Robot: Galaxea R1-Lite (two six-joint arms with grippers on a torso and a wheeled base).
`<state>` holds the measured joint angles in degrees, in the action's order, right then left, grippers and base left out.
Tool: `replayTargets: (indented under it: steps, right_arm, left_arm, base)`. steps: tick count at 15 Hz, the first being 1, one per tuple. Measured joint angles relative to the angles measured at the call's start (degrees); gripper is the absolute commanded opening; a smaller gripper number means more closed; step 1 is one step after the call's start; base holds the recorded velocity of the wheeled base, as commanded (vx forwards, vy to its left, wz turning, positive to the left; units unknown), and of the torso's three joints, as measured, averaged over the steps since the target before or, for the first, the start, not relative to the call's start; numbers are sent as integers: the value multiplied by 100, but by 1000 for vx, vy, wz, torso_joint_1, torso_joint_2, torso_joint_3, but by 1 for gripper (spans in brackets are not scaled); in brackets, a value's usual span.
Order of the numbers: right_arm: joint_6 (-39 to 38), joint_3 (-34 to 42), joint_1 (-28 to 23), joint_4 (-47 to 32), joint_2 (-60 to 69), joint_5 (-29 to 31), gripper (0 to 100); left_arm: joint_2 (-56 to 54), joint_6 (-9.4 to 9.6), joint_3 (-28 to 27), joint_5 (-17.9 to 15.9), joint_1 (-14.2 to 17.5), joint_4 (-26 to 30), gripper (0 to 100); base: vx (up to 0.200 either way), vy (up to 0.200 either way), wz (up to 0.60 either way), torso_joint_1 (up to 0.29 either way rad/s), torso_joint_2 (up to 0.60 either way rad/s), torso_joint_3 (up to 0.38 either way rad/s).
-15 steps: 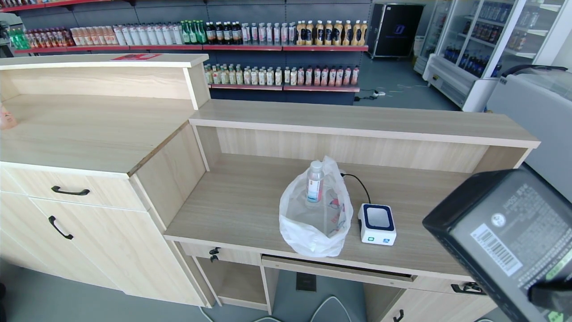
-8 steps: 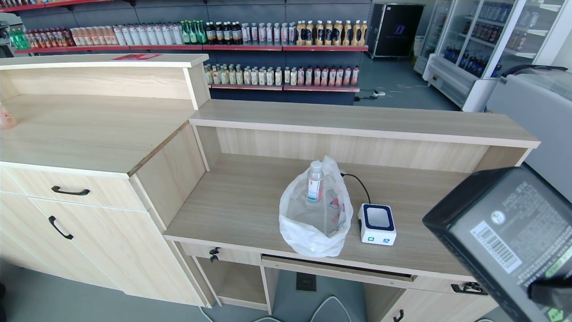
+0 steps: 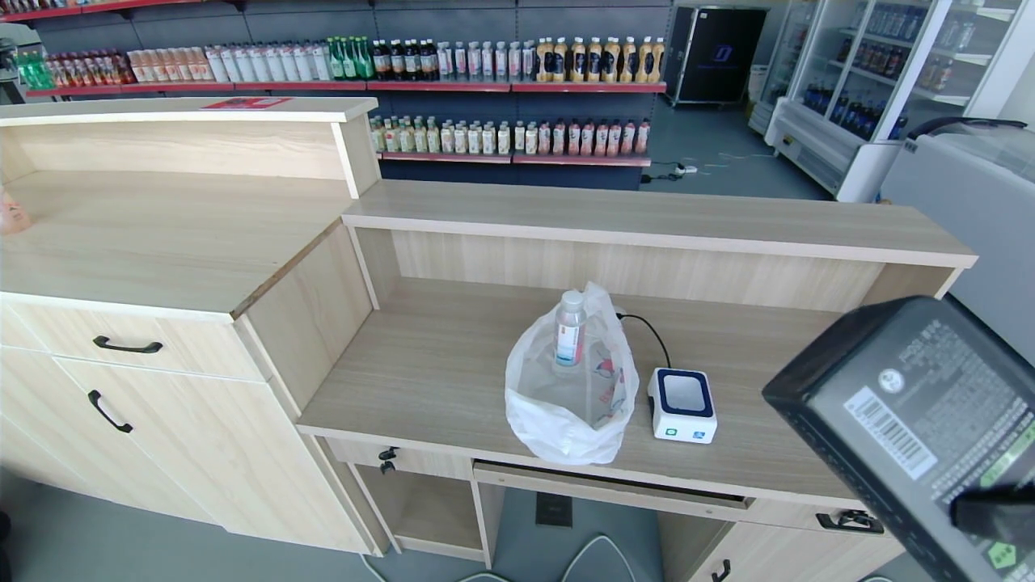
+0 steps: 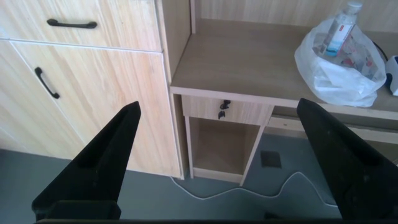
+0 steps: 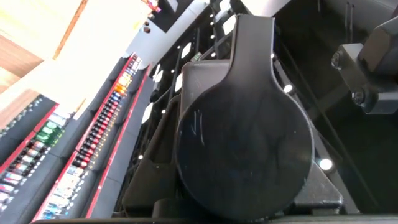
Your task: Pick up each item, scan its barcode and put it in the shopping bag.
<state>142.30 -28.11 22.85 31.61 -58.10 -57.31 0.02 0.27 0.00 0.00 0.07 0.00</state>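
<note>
The light wooden checkout counter [image 3: 453,364] is unchanged. The black rectangular box with a white barcode label [image 3: 906,420] is held aloft on the right, clamped in the right gripper [image 3: 993,517], slightly higher and further left than a second ago. On the counter stands the white plastic shopping bag [image 3: 558,412], with the small white, dark-topped scanner [image 3: 683,404] just beside it on the right. A clear pink-labelled bottle [image 3: 570,327] is upright inside the bag. The left gripper [image 4: 219,104] hangs low before the counter, fingers apart and empty.

The counter [image 3: 437,364] is being shown in matt wood grain. The shopping bag [image 3: 558,416] is being seen as thin, crinkled, translucent plastic. The black box [image 3: 906,404] is being shown smooth, faintly glossy.
</note>
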Motion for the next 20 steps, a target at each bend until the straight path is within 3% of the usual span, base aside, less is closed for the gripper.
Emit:
replayTargets:
  steps: [3,8,10,13,16,18,20]
  right_arm:
    - [-2374,26,-1150,-306,2,712,0]
    - [-6660,179,-4131,-1207,363,2042,0]
    - [-7555,249,-4849,-1389,354,2196,0]
    - [-7717,339,-5452,-1705,286,2233,0]
    - [-8405,354,-5577,-1957,279,2343,0]
    - [-9446,325,-5506,-1719,286,3093,0]
    - [-10436,278,-5063,-1352,127,4292,0]
  left_arm:
    - [0,0,0,0,0,0,100]
    - [0,0,0,0,0,0,100]
    - [0,0,0,0,0,0,100]
    - [0,-2,0,0,0,0,100]
    - [0,0,0,-2,0,0,100]
    - [0,-2,0,-2,0,0,100]
    - [0,0,0,0,-2,0,100]
  base:
    - [0,0,0,0,0,0]
    - [0,0,0,0,0,0]
    - [0,0,0,0,0,0]
    - [0,0,0,0,0,0]
    - [0,0,600,1,4,4]
    - [0,0,600,7,0,5]
    - [0,0,600,2,2,2]
